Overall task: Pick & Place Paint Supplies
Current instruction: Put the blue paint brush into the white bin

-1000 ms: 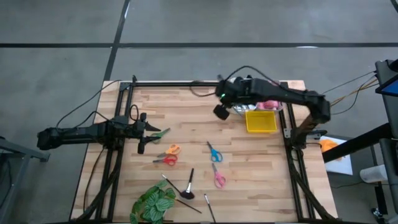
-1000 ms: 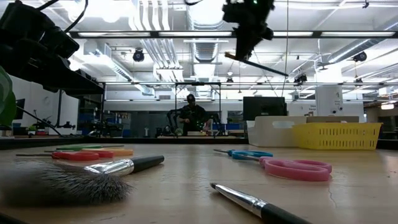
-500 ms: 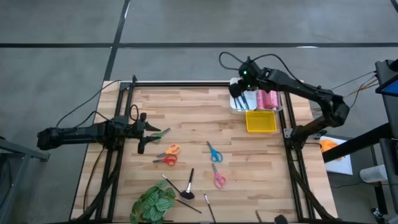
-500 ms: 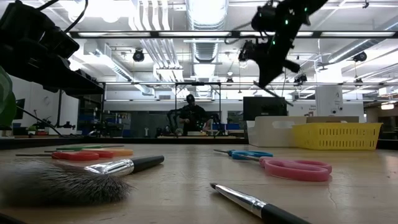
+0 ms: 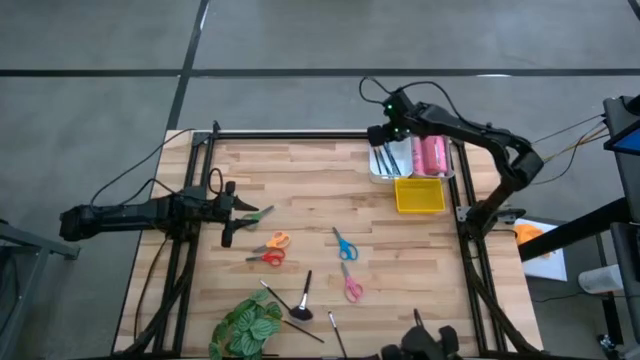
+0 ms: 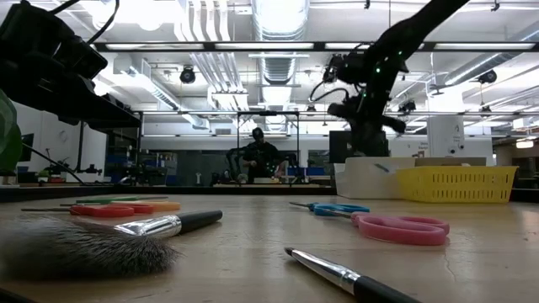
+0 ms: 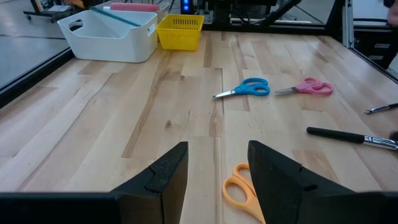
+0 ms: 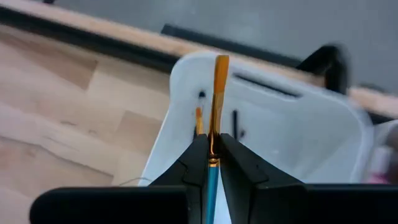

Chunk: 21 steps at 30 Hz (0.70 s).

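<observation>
My right gripper [image 5: 381, 140] [image 8: 211, 142] hangs over the left end of the white bin [image 5: 392, 172] at the table's far right, shut on a thin blue-handled brush [image 8: 215, 81]. Inside the bin lie dark brushes, and pink tubes [image 5: 432, 155] lie in a separate bin just right of it. On the table lie blue scissors [image 5: 345, 244], pink scissors [image 5: 351, 286], orange scissors [image 5: 279, 240], red scissors [image 5: 267, 257], green scissors [image 5: 258, 212] and more brushes [image 5: 303, 296]. My left gripper [image 5: 240, 207] [image 7: 214, 158] waits open at the table's left. My right gripper pinches the brush between its two fingers at the gold ferrule where it joins the blue handle [image 8: 212, 160]. The fingers slant down from above. The orange bristle end [image 8: 221, 65] sticks out past the fingertips toward the bin, and the brush is lifted clear.
A yellow basket [image 5: 420, 195] stands just in front of the white bin. A green leafy plant [image 5: 245, 325] lies at the near left. Black frame rails [image 5: 300, 134] run along the table's edges. Bare wood shows in the table's middle.
My right gripper has swung from over the table's far middle toward the right and far edges, sunk and rolled, carrying the brush. It now hangs over the white bin, with the brush's bristle end pointing into it.
</observation>
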Motion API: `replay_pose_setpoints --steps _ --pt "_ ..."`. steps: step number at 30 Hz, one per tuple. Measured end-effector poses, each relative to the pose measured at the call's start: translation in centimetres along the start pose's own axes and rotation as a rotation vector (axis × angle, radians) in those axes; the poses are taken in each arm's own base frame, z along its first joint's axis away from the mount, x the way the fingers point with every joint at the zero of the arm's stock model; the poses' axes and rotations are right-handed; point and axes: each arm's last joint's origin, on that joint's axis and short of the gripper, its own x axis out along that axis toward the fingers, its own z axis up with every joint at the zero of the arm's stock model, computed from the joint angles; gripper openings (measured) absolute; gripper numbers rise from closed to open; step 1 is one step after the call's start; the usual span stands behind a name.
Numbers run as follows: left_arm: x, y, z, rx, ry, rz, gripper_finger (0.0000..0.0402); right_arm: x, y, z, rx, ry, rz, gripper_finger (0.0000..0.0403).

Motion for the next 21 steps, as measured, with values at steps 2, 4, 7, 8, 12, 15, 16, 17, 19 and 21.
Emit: replay_pose_setpoints --steps 2,4,7,8,12,15,16,17,19,21 --pt "0.0 0.0 0.0 0.000 0.000 0.000 0.0169 0.8 0.0 -0.1 0.006 0.021 -0.011 0.0027" --pt "0.0 0.0 0.0 0.000 0.001 0.000 0.0169 1.5 0.0 -0.3 0.006 0.038 -0.021 0.0027" --pt "0.0 0.0 0.0 0.000 0.001 0.000 0.0169 2.4 -0.1 -0.4 0.022 0.062 -0.035 0.0027" --pt "0.0 0.0 0.0 0.000 0.001 0.000 0.0169 2.6 -0.1 -0.5 0.025 0.068 -0.038 0.0027" --pt "0.0 0.0 0.0 0.000 0.001 0.000 0.0169 3.1 -0.1 -0.5 0.027 0.082 -0.036 0.0028" --pt "0.0 0.0 0.0 0.000 0.000 0.001 0.0169 3.3 -0.2 -0.5 0.028 0.086 -0.039 0.0029" --pt "0.0 0.0 0.0 0.000 0.001 0.000 0.0169 3.3 -0.2 -0.6 0.028 0.087 -0.039 0.0029" --pt "0.0 0.0 0.0 0.000 0.001 0.001 0.0169 3.3 -0.2 -0.5 0.028 0.088 -0.035 0.0029" --pt "0.0 0.0 0.0 0.000 0.001 0.000 0.0169 3.3 -0.2 -0.5 0.028 0.086 -0.032 0.0030" --pt "0.0 0.0 0.0 -0.001 0.000 0.000 0.0169 3.3 -0.2 -0.5 0.026 0.086 -0.032 0.0030"
